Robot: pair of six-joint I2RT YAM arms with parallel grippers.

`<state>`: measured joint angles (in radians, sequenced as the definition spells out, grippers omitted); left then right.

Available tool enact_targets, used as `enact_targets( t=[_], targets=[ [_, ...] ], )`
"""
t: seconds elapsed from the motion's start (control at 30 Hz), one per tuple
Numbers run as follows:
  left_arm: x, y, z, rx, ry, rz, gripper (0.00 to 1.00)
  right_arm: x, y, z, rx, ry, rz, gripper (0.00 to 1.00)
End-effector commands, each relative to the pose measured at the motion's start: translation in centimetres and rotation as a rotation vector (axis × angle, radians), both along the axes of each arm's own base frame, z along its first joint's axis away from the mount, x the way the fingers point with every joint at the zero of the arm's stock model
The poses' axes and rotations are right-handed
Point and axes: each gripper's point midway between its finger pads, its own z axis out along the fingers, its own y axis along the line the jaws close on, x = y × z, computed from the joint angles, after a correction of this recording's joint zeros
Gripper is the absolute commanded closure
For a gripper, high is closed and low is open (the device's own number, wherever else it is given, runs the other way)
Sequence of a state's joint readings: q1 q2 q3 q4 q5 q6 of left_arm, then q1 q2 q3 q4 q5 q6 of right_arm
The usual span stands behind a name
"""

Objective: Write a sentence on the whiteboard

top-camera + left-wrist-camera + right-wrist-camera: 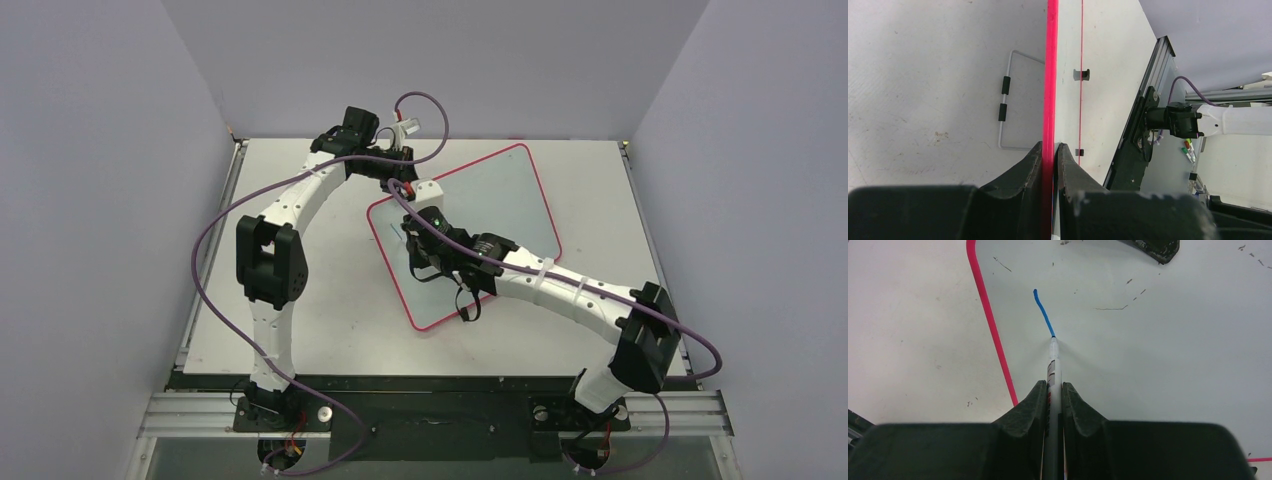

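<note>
The right claw (1053,390) is clamped on a marker (1053,365), whose tip is pressed to the whiteboard (1158,355) at the end of a short blue stroke (1042,310) beside the red rim. The left claw (1050,152) is closed on the whiteboard's far-left rim; the whiteboard is propped up at a slant, askew on the surface (300,330)

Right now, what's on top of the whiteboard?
One short blue line, with the marker tip touching its end, held in the right gripper. The right arm hides part of the whiteboard.
</note>
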<state>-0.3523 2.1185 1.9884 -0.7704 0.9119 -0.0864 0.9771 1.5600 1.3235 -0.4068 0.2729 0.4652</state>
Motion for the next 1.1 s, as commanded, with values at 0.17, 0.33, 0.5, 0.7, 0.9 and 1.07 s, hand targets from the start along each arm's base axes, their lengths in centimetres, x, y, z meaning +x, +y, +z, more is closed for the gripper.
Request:
enact_targets(
  t=[0.17,0.33,0.5,0.7,0.9,1.07],
  targets=[
    [1.9,1.0,1.6,0.069,-0.169,0.053,1.0,-0.6,0.7,5.2,0.114,-0.057,0.034,1.0],
    [1.8,1.0,1.6,0.068,-0.168,0.049,1.0,0.2,1.3,6.6,0.129,-0.083,0.038,1.0],
    [1.8,1.0,1.6,0.069,-0.167,0.049,1.0,1.1,1.9,6.6,0.128,-0.083,0.03,1.0],
    [1.7,0.9,1.6,0.067,-0.163,0.048,1.0,2.2,2.2,5.8,0.132,-0.073,0.018,1.0],
    [1.8,0.8,1.5,0.062,-0.152,0.048,1.0,3.0,2.4,5.6,0.136,-0.068,0.015,1.0],
    [1.8,0.8,1.4,0.068,-0.152,0.048,1.0,3.2,2.7,5.2,0.137,-0.057,0.021,1.0]
  ],
)
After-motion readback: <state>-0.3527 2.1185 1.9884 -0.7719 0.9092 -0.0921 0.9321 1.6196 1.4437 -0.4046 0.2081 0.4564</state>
